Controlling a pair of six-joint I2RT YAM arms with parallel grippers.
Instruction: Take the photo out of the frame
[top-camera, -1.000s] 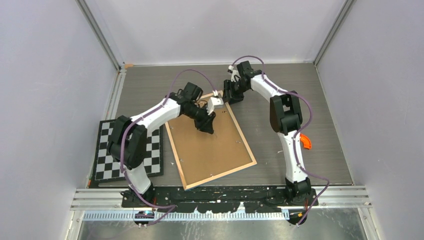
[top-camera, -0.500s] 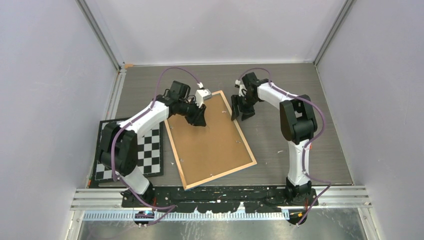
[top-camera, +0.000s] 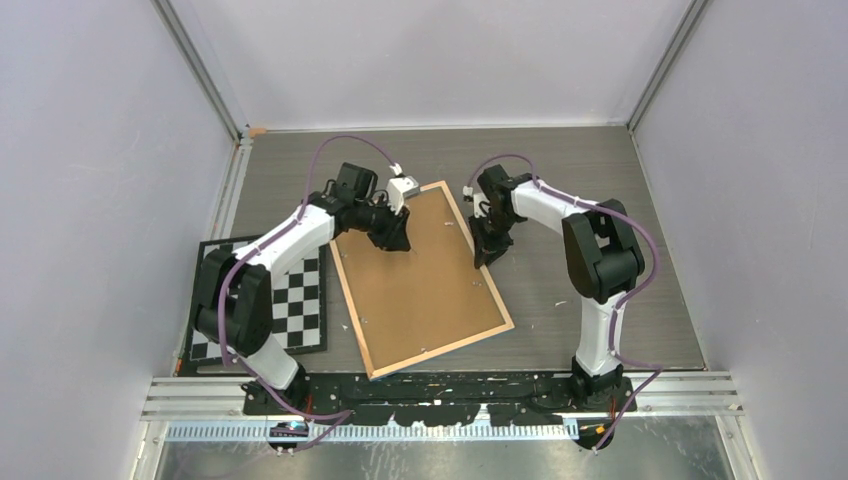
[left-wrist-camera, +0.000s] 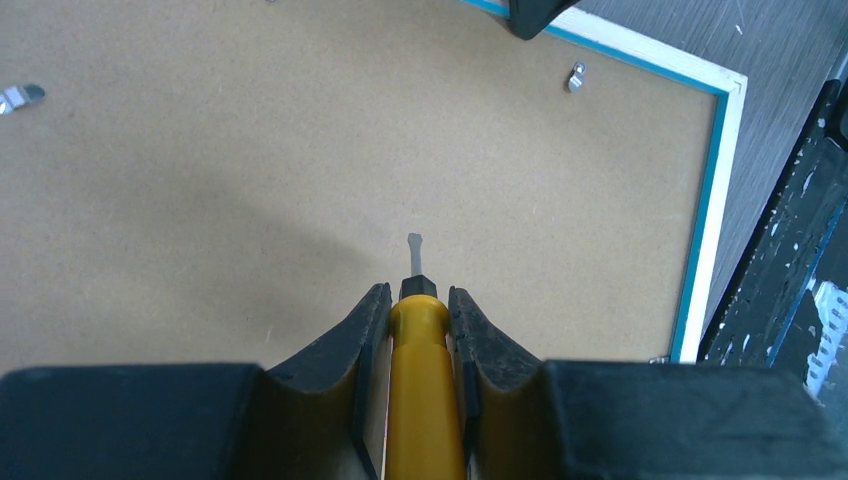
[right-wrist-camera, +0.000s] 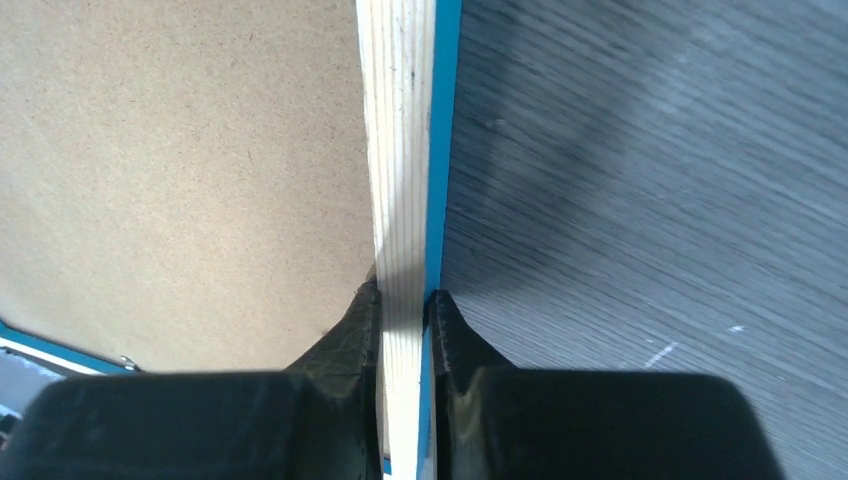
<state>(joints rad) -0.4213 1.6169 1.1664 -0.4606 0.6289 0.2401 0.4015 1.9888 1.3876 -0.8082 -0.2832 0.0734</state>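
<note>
The frame (top-camera: 425, 285) lies face down mid-table, brown fibreboard back up, with a light wood rim and a blue border. The photo is hidden under the back. My left gripper (top-camera: 398, 236) hovers over the frame's far left part, shut on a yellow-handled screwdriver (left-wrist-camera: 425, 390) whose tip points at the fibreboard (left-wrist-camera: 250, 150). A metal tab (left-wrist-camera: 575, 76) shows near the frame's corner. My right gripper (top-camera: 487, 250) is at the frame's right edge. In the right wrist view the gripper (right-wrist-camera: 402, 295) is shut on the wood rim (right-wrist-camera: 398, 150), one finger on each side.
A black-and-white checkerboard (top-camera: 300, 310) lies left of the frame, partly under the left arm. Dark grey table (right-wrist-camera: 650, 200) lies right of the frame. Metal rails (top-camera: 700, 385) run along the near edge, and walls enclose the other three sides.
My right gripper moved from the frame's far corner down its right edge and closed on the rim. My left gripper drew back toward the frame's far left, still holding the screwdriver.
</note>
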